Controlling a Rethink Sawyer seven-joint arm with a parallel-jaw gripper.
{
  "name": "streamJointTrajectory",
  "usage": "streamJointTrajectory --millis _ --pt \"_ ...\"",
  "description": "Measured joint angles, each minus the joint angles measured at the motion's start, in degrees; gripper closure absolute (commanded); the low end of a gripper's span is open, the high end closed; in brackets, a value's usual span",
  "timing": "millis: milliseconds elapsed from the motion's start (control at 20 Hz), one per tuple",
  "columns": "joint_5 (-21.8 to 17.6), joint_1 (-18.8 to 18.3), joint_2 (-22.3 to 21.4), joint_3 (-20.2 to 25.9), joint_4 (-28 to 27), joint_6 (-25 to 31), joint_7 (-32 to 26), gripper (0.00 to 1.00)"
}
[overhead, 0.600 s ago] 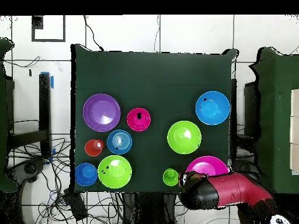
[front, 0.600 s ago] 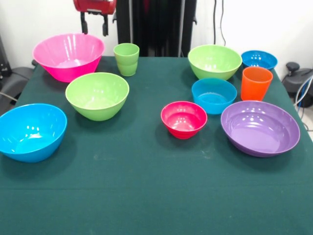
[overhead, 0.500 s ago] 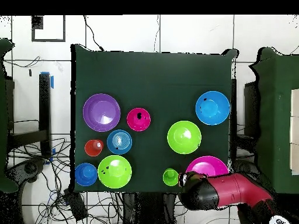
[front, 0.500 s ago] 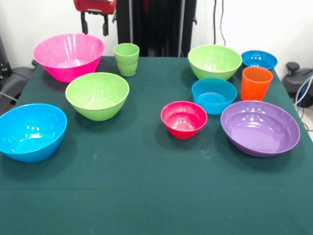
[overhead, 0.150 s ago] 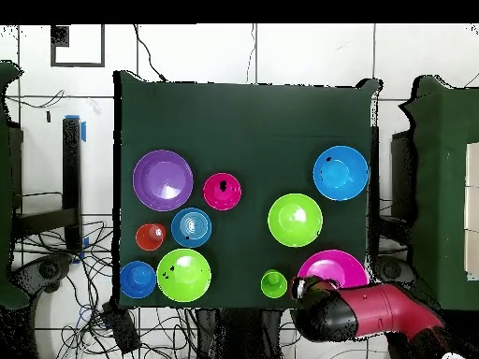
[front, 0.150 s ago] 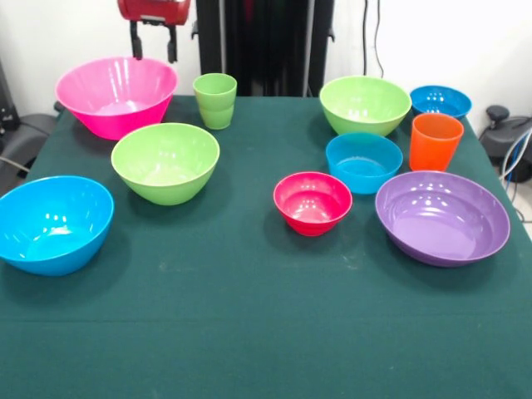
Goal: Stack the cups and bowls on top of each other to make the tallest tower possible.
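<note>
My gripper [front, 0.150 s ago: 153, 47] hangs open and empty above the far rim of the big pink bowl [front, 0.150 s ago: 116, 95], at the top left of the front view; from overhead the arm's red and black head [overhead, 0.150 s ago: 323, 313] sits beside that bowl [overhead, 0.150 s ago: 333, 267]. The light green cup [front, 0.150 s ago: 215, 100] stands right of the pink bowl. A lime green bowl [front, 0.150 s ago: 165, 162] and a large blue bowl [front, 0.150 s ago: 52, 223] lie nearer. On the right stand a second lime green bowl [front, 0.150 s ago: 365, 105], two smaller blue bowls [front, 0.150 s ago: 363, 161] [front, 0.150 s ago: 440, 101], the orange cup [front, 0.150 s ago: 435, 140], the red-pink bowl [front, 0.150 s ago: 312, 202] and the purple bowl [front, 0.150 s ago: 441, 217].
A dark green cloth [front, 0.150 s ago: 249, 316] covers the table. All bowls and cups stand singly, except the light green cup, which looks like two nested together. Cables and dark equipment lie beyond both side edges of the table [front, 0.150 s ago: 507, 141].
The gripper has shifted slightly left above the pink bowl. No cup or bowl has moved.
</note>
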Motion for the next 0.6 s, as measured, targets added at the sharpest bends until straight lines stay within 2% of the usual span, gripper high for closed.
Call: streamJointTrajectory --millis 600 --pt "-0.3 0.1 3.1 -1.2 0.0 -1.7 0.0 0.00"
